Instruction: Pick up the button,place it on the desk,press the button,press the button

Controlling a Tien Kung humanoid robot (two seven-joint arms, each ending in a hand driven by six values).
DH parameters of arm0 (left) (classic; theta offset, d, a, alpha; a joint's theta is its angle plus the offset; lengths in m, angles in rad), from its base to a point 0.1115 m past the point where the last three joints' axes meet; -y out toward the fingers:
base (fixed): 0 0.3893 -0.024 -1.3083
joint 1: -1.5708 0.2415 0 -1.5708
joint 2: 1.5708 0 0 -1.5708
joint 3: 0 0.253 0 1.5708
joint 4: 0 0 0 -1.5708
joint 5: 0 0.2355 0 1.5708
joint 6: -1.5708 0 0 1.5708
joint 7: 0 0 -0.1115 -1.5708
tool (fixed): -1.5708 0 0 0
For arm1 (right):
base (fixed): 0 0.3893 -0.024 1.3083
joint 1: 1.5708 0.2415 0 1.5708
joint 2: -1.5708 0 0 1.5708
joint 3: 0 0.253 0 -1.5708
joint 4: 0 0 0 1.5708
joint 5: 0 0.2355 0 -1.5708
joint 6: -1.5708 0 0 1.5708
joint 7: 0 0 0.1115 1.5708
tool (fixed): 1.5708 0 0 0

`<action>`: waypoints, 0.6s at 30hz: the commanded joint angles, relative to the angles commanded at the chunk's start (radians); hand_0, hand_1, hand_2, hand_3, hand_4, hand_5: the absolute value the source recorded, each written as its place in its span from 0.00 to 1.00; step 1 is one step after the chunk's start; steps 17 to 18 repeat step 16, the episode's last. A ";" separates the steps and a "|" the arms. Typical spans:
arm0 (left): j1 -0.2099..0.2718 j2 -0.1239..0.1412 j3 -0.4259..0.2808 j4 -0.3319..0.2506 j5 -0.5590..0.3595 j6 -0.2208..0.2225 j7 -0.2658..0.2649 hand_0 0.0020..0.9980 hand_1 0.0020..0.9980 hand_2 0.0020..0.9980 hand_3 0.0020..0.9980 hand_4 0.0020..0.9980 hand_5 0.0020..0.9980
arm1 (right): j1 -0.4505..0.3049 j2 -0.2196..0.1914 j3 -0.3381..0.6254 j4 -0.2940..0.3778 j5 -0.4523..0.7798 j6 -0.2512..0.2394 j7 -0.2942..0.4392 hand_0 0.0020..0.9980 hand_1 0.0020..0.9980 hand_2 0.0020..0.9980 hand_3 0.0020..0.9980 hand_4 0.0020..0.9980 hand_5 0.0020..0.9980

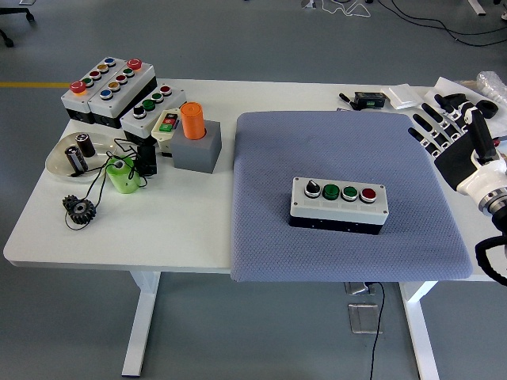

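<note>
Head view, sole camera: mounted high on the robot's side, facing forward and down. Range: moderately far; the whole white table [198, 229] shows, near edge low in frame, far edge near the top, both legs and grey floor visible beyond. Right edge is partly cut by the frame. No second view shares the scene.

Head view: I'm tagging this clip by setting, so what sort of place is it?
Probably a robotics lab or test workshop: a height-adjustable white table on a grey floor with loose cables, several industrial button boxes, and a practice button box on a grey mat.
</note>
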 joint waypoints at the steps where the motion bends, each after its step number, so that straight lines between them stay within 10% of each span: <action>1: 0.000 0.000 0.002 0.000 -0.003 0.000 -0.001 0.65 0.70 0.70 0.50 0.32 1.00 | -0.001 -0.001 0.003 -0.002 -0.012 0.004 -0.008 0.80 0.72 0.77 0.78 0.53 0.65; 18: -0.002 0.001 0.011 0.000 -0.010 -0.001 -0.002 0.65 0.70 0.70 0.50 0.32 1.00 | -0.006 -0.005 0.038 -0.058 -0.281 0.062 -0.097 0.77 0.69 0.74 0.76 0.51 0.68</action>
